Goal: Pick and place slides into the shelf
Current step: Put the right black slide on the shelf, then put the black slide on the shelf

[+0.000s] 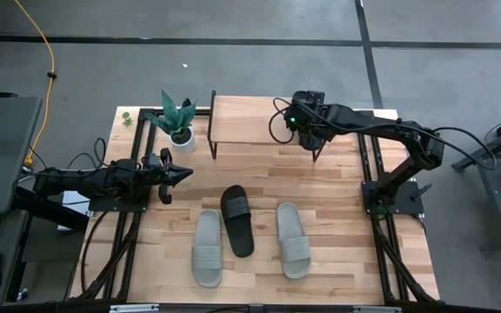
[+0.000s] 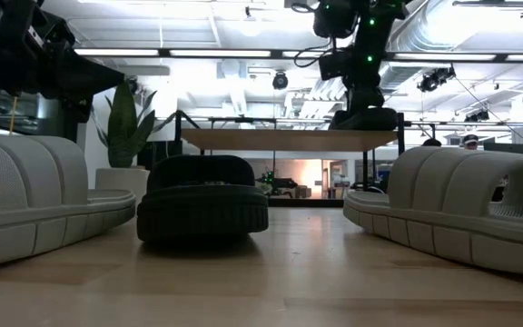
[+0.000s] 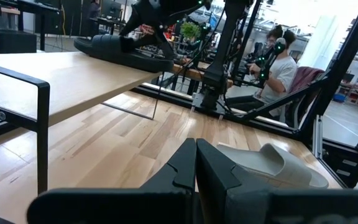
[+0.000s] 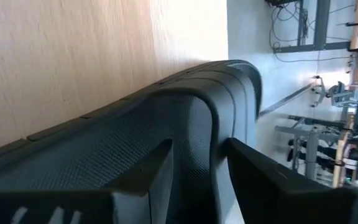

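One black slide point(image 3: 122, 51) lies on the right end of the shelf point(image 1: 249, 121), with my right gripper point(image 4: 197, 146) shut on it from above. A second black slide point(image 1: 237, 220) rests sole-down on the table between two pale grey-green slides point(image 1: 207, 249) point(image 1: 292, 240). The shelf is a light plank on thin black legs at the far middle of the table. My left gripper point(image 1: 184, 173) hovers shut over the table's left side, pointing right, and touches nothing. My right gripper holds the black slide by its ridged strap point(image 4: 219, 118). One finger point(image 4: 157, 171) is on the textured inner side and the other finger point(image 4: 257, 177) is outside. It comes from above, pointing down. In the low view the slide point(image 2: 366, 118) sits on the shelf top.
A potted plant point(image 1: 179, 117) stands just left of the shelf. The shelf's left and middle parts are bare plank point(image 1: 237, 117). Beyond the table's right edge, people point(image 3: 281, 59) sit at workbenches. The right arm's base point(image 1: 394, 196) stands at the right edge.
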Action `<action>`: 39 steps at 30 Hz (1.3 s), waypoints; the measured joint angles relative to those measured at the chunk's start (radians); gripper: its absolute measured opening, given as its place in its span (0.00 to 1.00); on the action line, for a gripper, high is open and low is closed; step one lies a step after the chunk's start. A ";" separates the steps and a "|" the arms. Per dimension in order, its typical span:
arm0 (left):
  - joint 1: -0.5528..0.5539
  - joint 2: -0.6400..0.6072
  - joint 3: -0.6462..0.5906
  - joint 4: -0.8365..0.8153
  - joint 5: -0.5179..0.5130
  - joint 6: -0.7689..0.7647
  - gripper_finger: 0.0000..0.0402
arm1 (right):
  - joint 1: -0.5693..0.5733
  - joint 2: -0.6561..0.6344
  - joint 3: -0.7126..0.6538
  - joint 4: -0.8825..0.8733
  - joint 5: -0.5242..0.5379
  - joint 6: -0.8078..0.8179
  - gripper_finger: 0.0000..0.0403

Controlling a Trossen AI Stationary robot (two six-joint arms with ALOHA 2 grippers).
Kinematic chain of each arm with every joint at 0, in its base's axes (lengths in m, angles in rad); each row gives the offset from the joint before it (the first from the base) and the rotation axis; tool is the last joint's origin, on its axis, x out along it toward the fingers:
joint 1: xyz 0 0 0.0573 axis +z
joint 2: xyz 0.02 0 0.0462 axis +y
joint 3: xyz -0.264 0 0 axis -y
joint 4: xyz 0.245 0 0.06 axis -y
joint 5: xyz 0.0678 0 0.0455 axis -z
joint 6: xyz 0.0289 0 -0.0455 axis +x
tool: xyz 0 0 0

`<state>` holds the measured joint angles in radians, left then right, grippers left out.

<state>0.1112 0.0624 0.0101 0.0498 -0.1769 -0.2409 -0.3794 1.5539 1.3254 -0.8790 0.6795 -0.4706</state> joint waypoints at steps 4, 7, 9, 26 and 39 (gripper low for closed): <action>0.000 0.000 0.000 0.000 0.000 0.000 0.00 | 0.019 -0.035 -0.001 0.001 -0.010 0.015 0.35; 0.000 0.000 0.000 0.000 0.000 0.000 0.00 | 0.024 -0.068 -0.001 -0.002 -0.048 0.032 0.35; 0.000 0.000 0.000 0.000 0.000 0.000 0.00 | 0.027 -0.088 -0.001 -0.002 -0.056 0.044 0.35; 0.000 0.000 0.000 -0.001 -0.001 0.000 0.00 | 0.139 -0.143 0.000 -0.056 -0.176 0.155 0.35; 0.000 0.000 0.000 0.000 -0.019 0.000 0.00 | 0.287 -0.143 0.001 0.048 -0.515 0.286 0.35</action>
<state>0.1112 0.0626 0.0101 0.0494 -0.1955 -0.2409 -0.0920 1.4109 1.3262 -0.8309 0.1644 -0.1843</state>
